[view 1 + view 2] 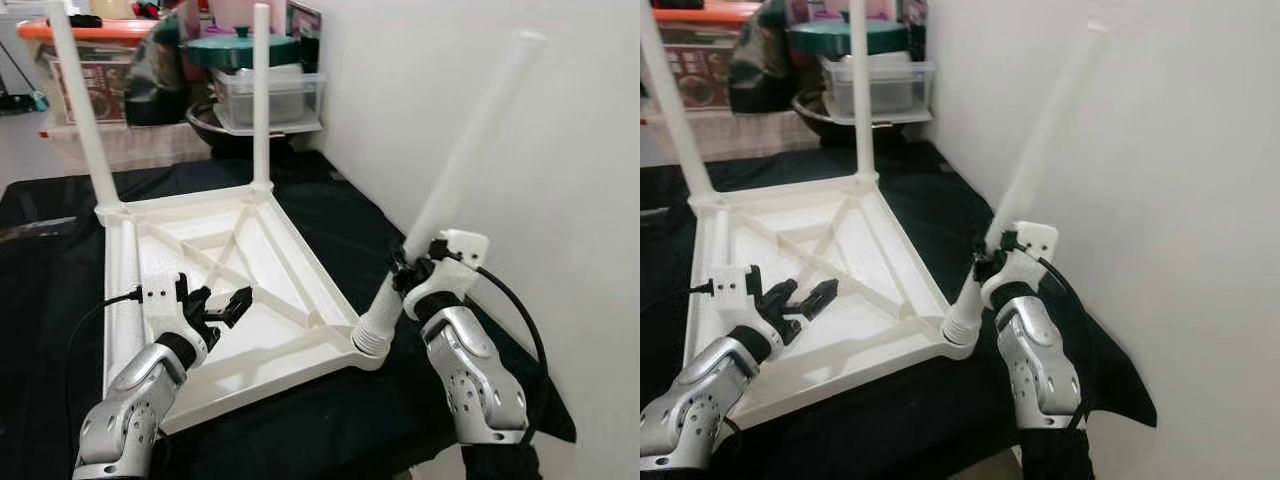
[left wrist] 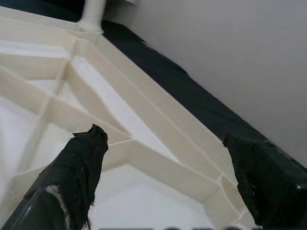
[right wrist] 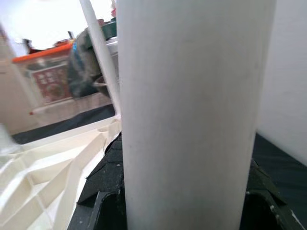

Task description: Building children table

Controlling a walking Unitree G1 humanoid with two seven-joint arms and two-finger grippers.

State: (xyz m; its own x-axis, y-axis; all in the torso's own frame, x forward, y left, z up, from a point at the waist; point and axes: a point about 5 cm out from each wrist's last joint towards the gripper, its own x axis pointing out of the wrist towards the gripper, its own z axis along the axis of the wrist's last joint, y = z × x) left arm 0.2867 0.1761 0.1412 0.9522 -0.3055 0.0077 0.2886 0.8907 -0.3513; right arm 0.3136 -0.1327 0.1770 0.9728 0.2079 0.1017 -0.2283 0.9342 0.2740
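Black cloth point(image 1: 330, 215) covers the work surface, which stands against a white wall point(image 1: 560, 150), with storage boxes point(image 1: 268, 95) stacked behind it. From the head views, the white children's table top point(image 1: 235, 290) lies upside down on the cloth, ribbed underside facing up. Two legs point(image 1: 261, 95) stand upright in its far corners. A third leg point(image 1: 455, 175) sits tilted in the near right corner socket point(image 1: 372, 338), leaning toward the wall. The right gripper point(image 1: 415, 268) is clenched around this tilted leg just above the socket. The left gripper point(image 1: 218, 305) hovers over the near left part of the underside, fingers spread apart and holding nothing. In the left wrist view, the two black fingers point(image 2: 79, 167) stand wide apart above the diagonal ribs point(image 2: 144, 120), apart from the plastic. In the right wrist view, the white leg point(image 3: 192, 110) sits between the black fingers point(image 3: 108, 191), pressed on both sides.
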